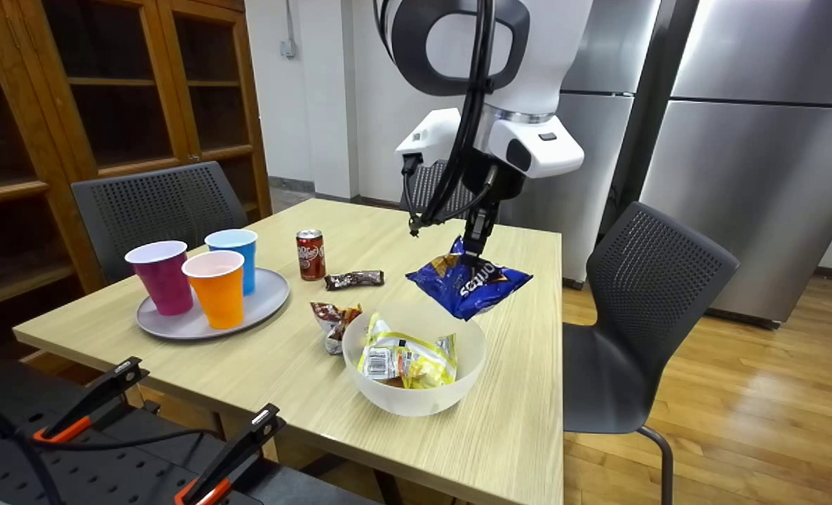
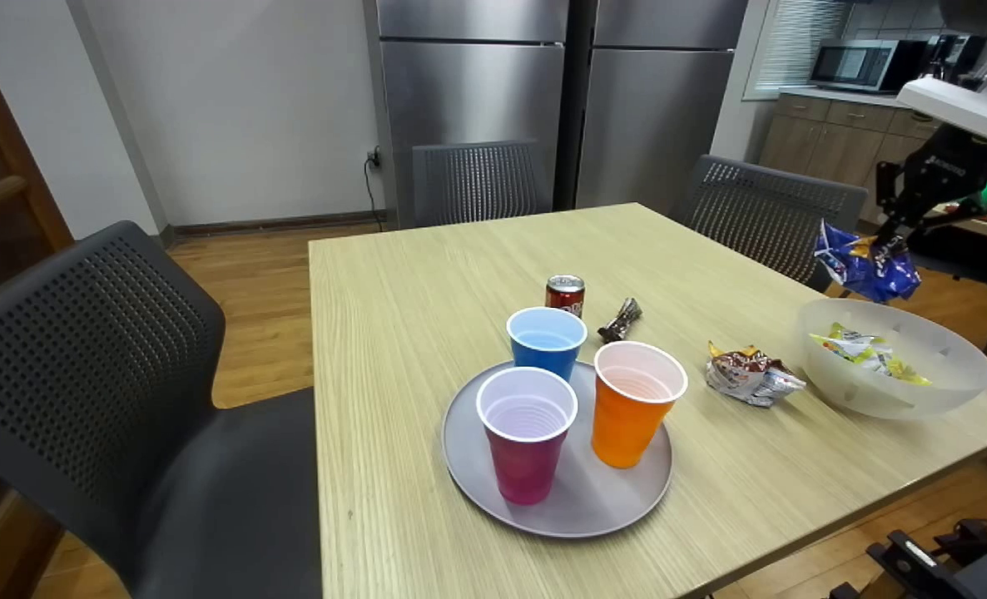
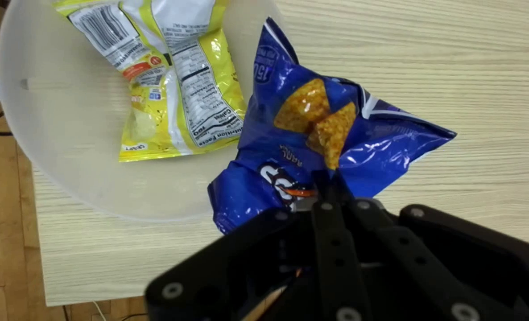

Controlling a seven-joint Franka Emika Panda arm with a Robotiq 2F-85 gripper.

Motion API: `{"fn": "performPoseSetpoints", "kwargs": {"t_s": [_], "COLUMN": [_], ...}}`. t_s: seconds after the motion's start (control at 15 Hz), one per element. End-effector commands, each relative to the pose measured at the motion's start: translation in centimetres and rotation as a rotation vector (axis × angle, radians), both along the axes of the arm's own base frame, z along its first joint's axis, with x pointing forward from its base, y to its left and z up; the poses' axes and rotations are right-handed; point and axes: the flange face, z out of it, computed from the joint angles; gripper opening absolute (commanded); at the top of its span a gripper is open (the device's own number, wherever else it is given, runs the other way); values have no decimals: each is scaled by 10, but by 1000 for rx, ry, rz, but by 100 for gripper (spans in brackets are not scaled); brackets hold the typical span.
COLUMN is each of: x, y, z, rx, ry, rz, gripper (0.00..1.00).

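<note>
My gripper is shut on a blue chip bag and holds it above the table. In the wrist view the fingertips pinch the middle of the blue bag, whose corners spread to both sides. The bag hangs beside and partly over the rim of a frosted white bowl. In the bowl lies a yellow chip bag, which also shows in the wrist view. A brown and silver bag lies on the table beside the bowl. The held bag also shows in an exterior view.
A grey plate bears a purple cup, an orange cup and a blue cup. A red soda can and a small brown wrapped bar are on the table. Chairs stand around it.
</note>
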Motion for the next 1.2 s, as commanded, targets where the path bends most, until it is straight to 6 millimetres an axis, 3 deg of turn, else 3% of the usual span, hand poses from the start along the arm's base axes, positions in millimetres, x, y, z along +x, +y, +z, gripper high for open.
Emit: {"fn": "performPoseSetpoints", "kwargs": {"t_s": [0.0, 0.53, 1.13], "x": [-16, -27, -26], "y": [20, 41, 42], "z": [3, -21, -36], "rx": [-3, 11, 8], "ry": [-7, 59, 89], "rz": [35, 58, 52], "gripper": [0, 0, 0]}}
